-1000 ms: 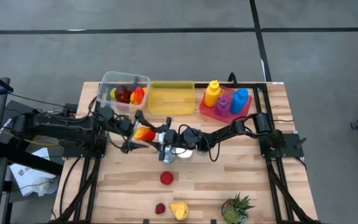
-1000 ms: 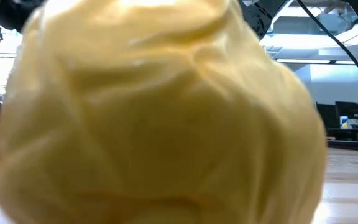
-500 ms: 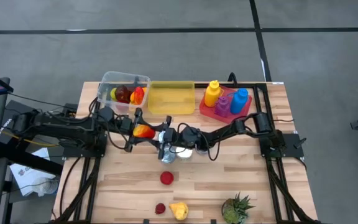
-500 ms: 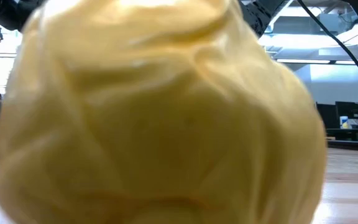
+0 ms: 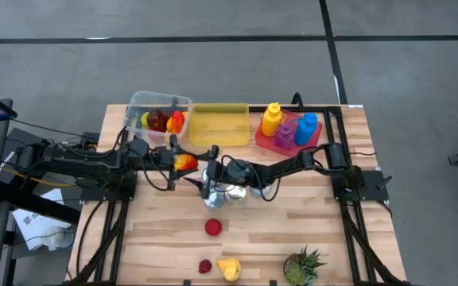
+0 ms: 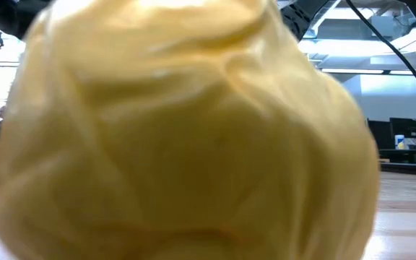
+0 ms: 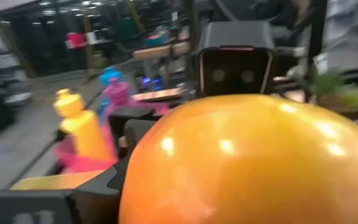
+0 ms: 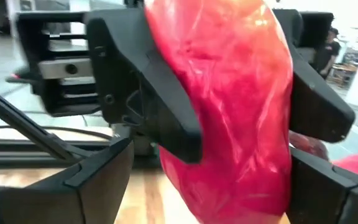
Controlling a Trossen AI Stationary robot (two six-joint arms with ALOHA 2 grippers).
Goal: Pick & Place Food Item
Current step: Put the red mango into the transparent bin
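At the left-centre of the overhead frame, the left tool (image 5: 180, 164) now has the orange-red fruit (image 5: 185, 163) clamped between its fingers, and it looks like a handover: a second ago that tool was spread wide beside the fruit, and the right one was doing the holding. Since then the fruit has slid a bit toward the upper left, closer to the clear bin (image 5: 159, 116), which already has some fruit in it. Best guess is that's where it's headed next.

Moving right, the right tool (image 5: 207, 171) has let go, and its fingers stand apart just beside the fruit. From the right wrist camera the left tool's dark fingers (image 8: 143, 87) are pinching the fruit on both sides, above the desk (image 5: 332, 238) near the middle of the frame.
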